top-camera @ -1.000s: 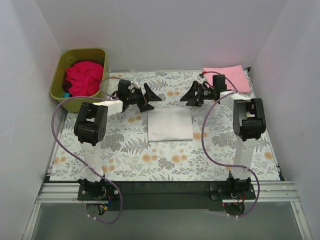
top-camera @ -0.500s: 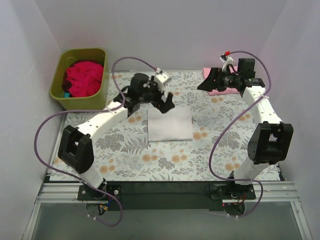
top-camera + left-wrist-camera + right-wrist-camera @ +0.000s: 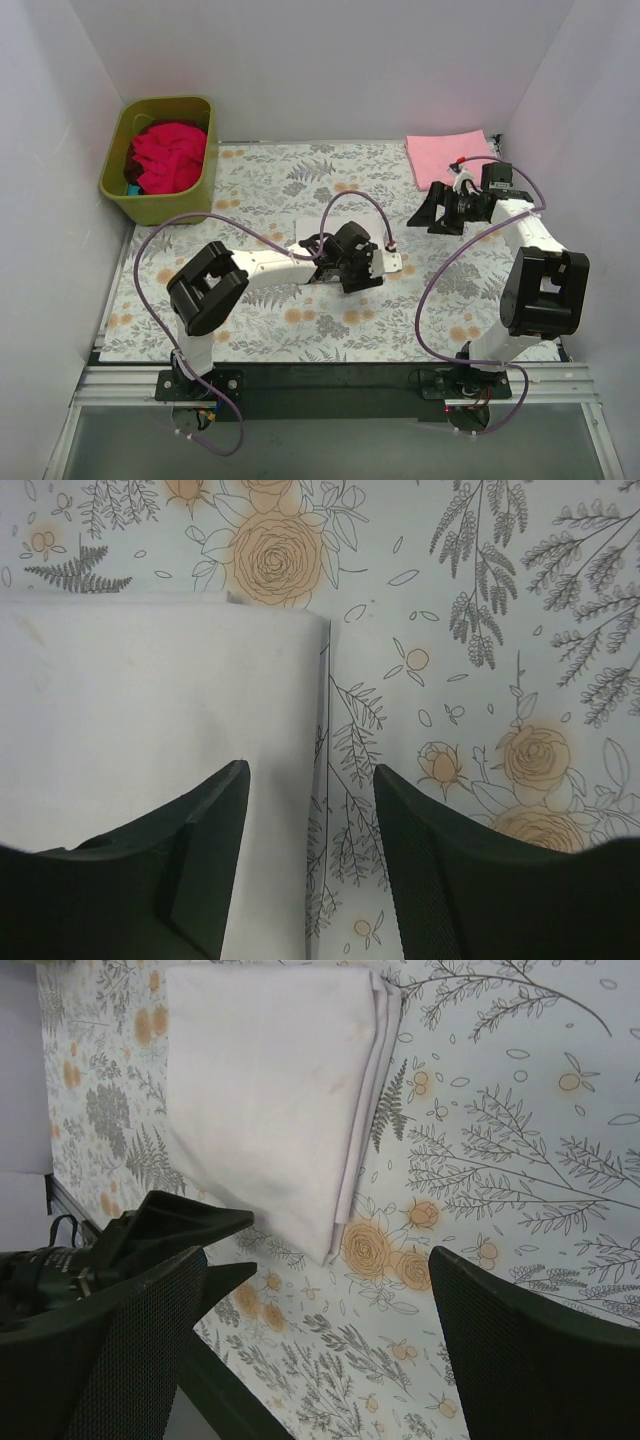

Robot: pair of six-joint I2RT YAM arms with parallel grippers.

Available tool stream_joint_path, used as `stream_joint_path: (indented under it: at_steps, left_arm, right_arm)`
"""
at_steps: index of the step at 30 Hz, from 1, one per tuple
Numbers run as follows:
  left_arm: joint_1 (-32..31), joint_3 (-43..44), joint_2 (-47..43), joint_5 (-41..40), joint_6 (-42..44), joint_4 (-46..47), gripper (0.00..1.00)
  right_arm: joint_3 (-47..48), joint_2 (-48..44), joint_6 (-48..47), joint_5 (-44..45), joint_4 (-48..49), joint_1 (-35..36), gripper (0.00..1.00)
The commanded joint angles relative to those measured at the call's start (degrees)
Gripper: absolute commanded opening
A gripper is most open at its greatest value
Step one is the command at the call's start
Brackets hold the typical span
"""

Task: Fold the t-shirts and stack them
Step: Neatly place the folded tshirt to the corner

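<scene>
A folded white t-shirt (image 3: 150,710) lies in the middle of the floral sheet, mostly under my left arm in the top view (image 3: 308,230). My left gripper (image 3: 310,770) (image 3: 358,272) hangs low over its edge. The jaws are half closed with a clear gap, one finger over the cloth and one over the sheet, holding nothing. My right gripper (image 3: 318,1255) (image 3: 430,212) stands wide open and empty to the right of the white t-shirt (image 3: 270,1080). A folded pink t-shirt (image 3: 452,158) lies at the back right. Crumpled red t-shirts (image 3: 165,155) fill the tub.
The olive-green tub (image 3: 165,208) stands at the back left corner. The grey-and-orange floral sheet (image 3: 300,330) covers the table. White walls close in on three sides. My left arm's purple cable loops over the sheet's left part.
My left arm has swung down over the white t-shirt's edge and its jaws have narrowed. My right arm has drawn back from the pink t-shirt to the right side, still wide open.
</scene>
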Motion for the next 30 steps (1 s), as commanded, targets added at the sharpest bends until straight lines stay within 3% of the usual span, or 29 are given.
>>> stream_joint_path:
  at_steps: [1, 22, 30]
  left_arm:
    - [-0.43, 0.9, 1.64, -1.88, 3.46, 4.67, 0.48]
    - [-1.49, 1.96, 6.39, 5.77, 7.07, 11.62, 0.39]
    - [-1.49, 2.49, 9.56, 5.42, 6.28, 14.51, 0.33]
  right_arm:
    - [-1.72, -0.08, 0.25, -2.91, -0.39, -1.39, 0.98]
    - [-6.11, 2.12, 2.45, -7.57, 0.84, -3.33, 0.98]
    - [-10.93, 1.86, 6.75, -8.45, 7.24, -3.25, 0.98]
